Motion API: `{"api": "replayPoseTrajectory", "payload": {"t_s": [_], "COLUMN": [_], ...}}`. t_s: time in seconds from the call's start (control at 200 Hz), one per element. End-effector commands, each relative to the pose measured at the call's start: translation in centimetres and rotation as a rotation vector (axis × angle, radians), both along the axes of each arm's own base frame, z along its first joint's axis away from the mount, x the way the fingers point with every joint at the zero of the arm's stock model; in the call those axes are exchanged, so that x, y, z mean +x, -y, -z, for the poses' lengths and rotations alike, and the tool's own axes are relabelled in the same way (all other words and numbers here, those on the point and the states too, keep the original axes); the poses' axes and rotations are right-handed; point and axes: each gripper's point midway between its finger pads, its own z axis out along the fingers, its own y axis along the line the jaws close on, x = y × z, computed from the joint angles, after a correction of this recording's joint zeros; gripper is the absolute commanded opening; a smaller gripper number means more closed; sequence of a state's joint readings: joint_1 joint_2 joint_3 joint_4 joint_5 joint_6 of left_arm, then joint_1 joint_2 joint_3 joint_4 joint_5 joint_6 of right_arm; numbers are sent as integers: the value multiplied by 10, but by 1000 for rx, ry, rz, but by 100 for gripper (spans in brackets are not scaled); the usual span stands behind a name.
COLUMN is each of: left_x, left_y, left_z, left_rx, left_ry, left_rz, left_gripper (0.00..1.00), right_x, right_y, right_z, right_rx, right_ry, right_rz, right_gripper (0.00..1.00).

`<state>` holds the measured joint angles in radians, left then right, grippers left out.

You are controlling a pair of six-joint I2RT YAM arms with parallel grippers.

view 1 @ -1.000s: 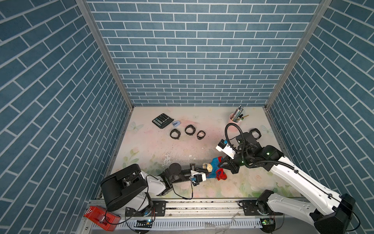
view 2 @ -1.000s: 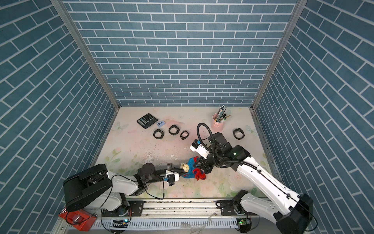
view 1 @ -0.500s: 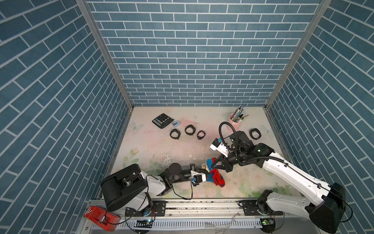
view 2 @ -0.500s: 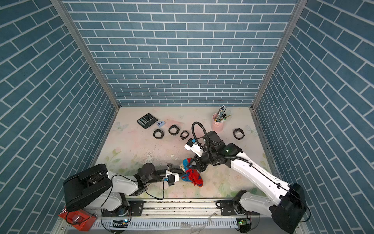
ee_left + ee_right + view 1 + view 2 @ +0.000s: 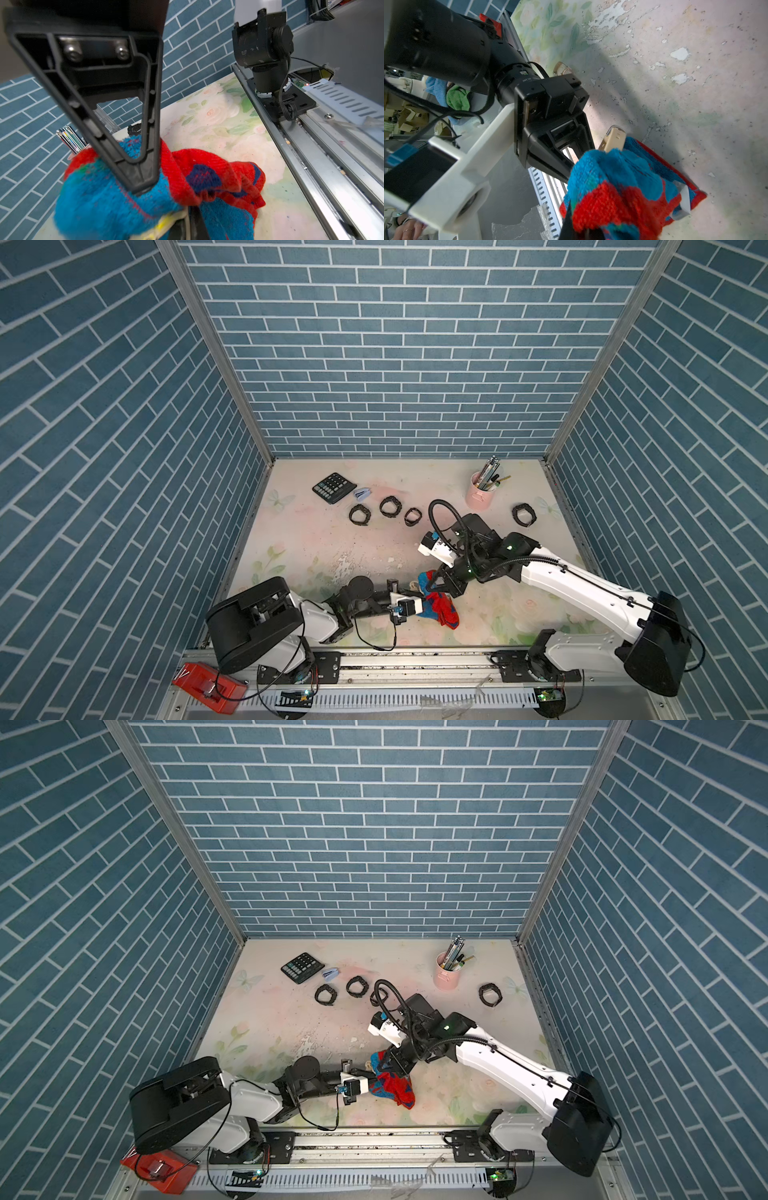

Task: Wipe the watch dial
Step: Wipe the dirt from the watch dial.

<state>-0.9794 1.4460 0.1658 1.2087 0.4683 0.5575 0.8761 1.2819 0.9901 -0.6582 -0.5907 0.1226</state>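
Though half-hidden, watch (image 5: 612, 141) in left pincer (image 5: 568, 168)

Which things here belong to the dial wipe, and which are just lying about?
In the job:
watch, beige strap showing, held in the shut left pincer
red-and-blue cloth, gripped by the right pincer, draped over the watch

Lying about:
calculator
pink pen cup
four black watches farther back
small blue item

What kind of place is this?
Probably a robot test cell dressed as a desk: printed brick walls enclose a floral tabletop holding a calculator and a pink pen cup.
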Motion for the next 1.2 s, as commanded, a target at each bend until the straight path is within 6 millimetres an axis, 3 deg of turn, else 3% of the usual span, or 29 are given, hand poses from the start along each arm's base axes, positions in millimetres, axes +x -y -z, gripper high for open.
{"api": "replayPoseTrajectory", "payload": {"t_s": [0.0,0.31,0.55,0.79,1.015,1.195], "left_x": [5,10,10,10,4,3], "left_y": [4,3,-2,-6,-6,-6], "left_z": [-41,-41,-49,-54,-57,-56], "left_rx": [-128,-127,-147,-158,-165,-161], "left_ry": [79,75,102,123,137,141], "left_rz": [-14,-39,-59,-66,-43,-39], "left_gripper": [0,0,0,0,0,0], "right_x": [-3,-8,10,32,54,67], "right_y": [4,-8,-15,4,33,60], "right_z": [22,38,67,80,59,17], "right_rx": [-104,-116,-137,-225,-215,-93], "right_ry": [-18,-43,-86,-21,83,262], "right_rz": [23,46,216,382,461,478], "right_gripper": [0,0,0,0,0,0]}}
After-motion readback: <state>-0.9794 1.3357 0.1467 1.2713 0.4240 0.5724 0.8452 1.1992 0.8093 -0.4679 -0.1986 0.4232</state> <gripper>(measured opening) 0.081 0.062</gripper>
